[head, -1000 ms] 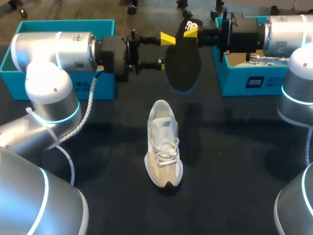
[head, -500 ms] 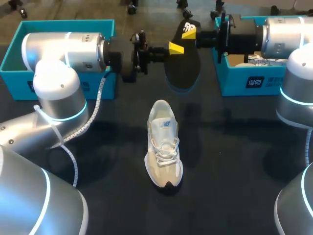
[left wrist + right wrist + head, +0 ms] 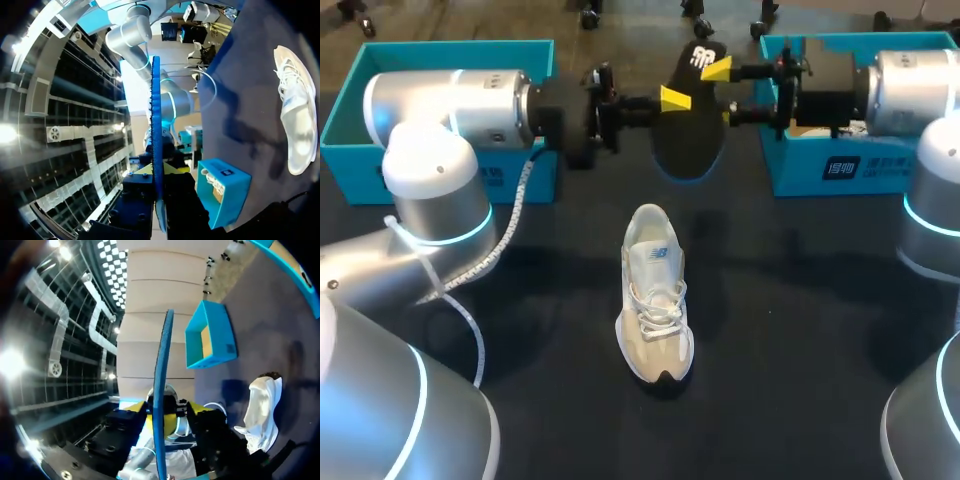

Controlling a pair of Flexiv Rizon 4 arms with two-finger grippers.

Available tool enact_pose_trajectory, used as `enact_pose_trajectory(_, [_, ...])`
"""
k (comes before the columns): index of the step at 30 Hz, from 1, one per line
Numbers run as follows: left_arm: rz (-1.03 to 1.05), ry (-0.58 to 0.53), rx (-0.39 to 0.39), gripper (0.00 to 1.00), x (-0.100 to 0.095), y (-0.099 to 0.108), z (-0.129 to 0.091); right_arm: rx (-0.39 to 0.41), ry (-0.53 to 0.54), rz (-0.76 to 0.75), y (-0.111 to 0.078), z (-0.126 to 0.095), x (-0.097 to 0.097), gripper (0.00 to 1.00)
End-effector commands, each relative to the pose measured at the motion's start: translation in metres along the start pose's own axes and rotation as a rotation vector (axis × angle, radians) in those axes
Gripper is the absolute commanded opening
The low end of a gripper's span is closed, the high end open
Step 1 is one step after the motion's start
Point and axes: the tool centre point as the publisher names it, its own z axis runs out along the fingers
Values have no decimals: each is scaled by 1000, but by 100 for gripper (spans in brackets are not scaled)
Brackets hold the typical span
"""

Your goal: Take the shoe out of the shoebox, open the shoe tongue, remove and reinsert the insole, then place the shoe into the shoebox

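The black insole (image 3: 688,135) hangs in the air at the back middle, above the table. My left gripper (image 3: 675,98) is shut on its left edge. My right gripper (image 3: 725,90) stands open around its right side, yellow fingertips (image 3: 717,68) apart from it. In the left wrist view the insole (image 3: 156,120) shows edge-on, blue, pinched in my left gripper (image 3: 157,175). In the right wrist view the insole (image 3: 162,380) stands between the spread fingers of my right gripper (image 3: 167,417). The white and beige shoe (image 3: 655,295) lies on the table, toe toward the front.
A teal shoebox (image 3: 840,150) stands at the back right under my right arm. A second teal box (image 3: 350,110) at the back left is largely hidden by my left arm. The dark table (image 3: 800,320) lies bare around the shoe.
My left gripper moved in and shut on the insole. My right gripper, shut on it a second ago, has opened and drawn back a little to the right.
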Motion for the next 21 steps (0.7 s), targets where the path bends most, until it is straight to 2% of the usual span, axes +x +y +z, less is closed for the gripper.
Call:
enact_pose_trajectory(1, [-3, 8, -13, 0, 2, -6, -12, -12, 0, -22, -18, -32, -5, 100])
enact_pose_trajectory(7, [-8, -1, -28, 0, 0, -8, -21, 12, -21, -59, -31, -54, -8, 100])
enact_pose_trajectory(12, [3, 22, -11, 0, 1, -11, -26, 69, -57, -78, -35, -66, -11, 100])
enact_pose_trajectory(21, [10, 33, -24, 0, 0, -7, -27, 52, -75, -119, -33, -74, -13, 100])
